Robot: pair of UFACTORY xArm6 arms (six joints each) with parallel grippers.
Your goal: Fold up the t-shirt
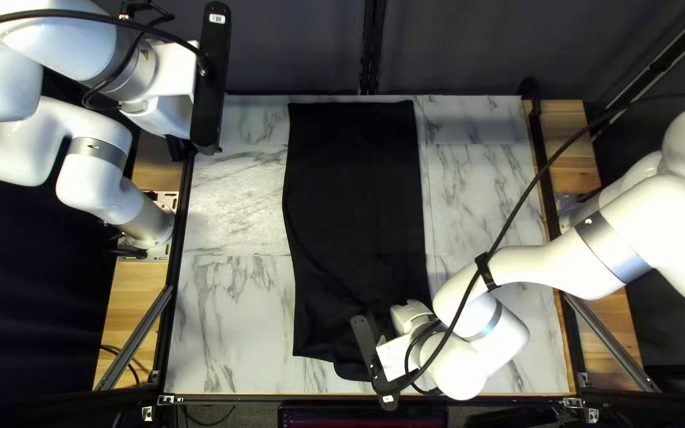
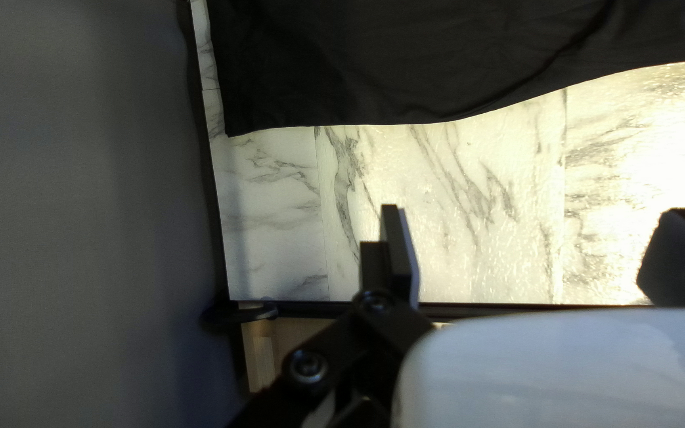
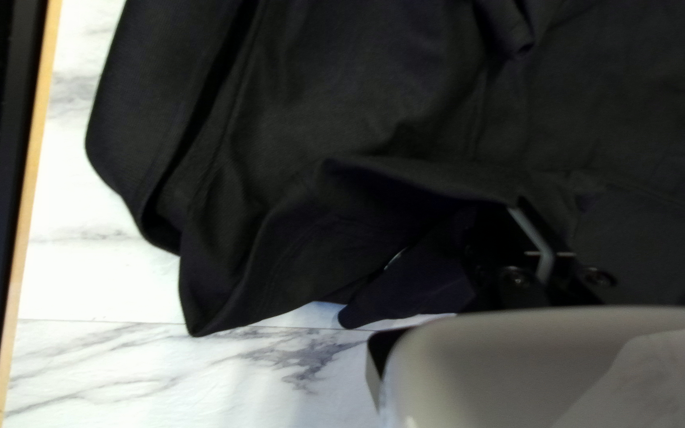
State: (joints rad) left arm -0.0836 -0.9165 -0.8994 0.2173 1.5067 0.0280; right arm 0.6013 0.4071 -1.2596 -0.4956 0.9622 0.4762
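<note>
The black t-shirt (image 1: 354, 182) lies as a long strip down the table's middle, its near end uneven. My left gripper (image 1: 212, 79) is raised over the table's far left. In the left wrist view that gripper (image 2: 525, 238) is wide open, nothing between its fingers, and the t-shirt (image 2: 438, 63) lies ahead, apart from it. At the shirt's near end is my right gripper (image 1: 374, 361), its fingertips hidden from above. The right wrist view has this gripper (image 3: 521, 210) shut on the t-shirt (image 3: 342, 87), with loose folds raised beside the fingers.
Marble-patterned tabletop (image 1: 235, 317) shows on both sides of the shirt. My right arm (image 1: 541, 269) reaches low across the near right, its cable hanging above the table. A dark rail (image 2: 517, 307) runs along the table's edge under the left gripper.
</note>
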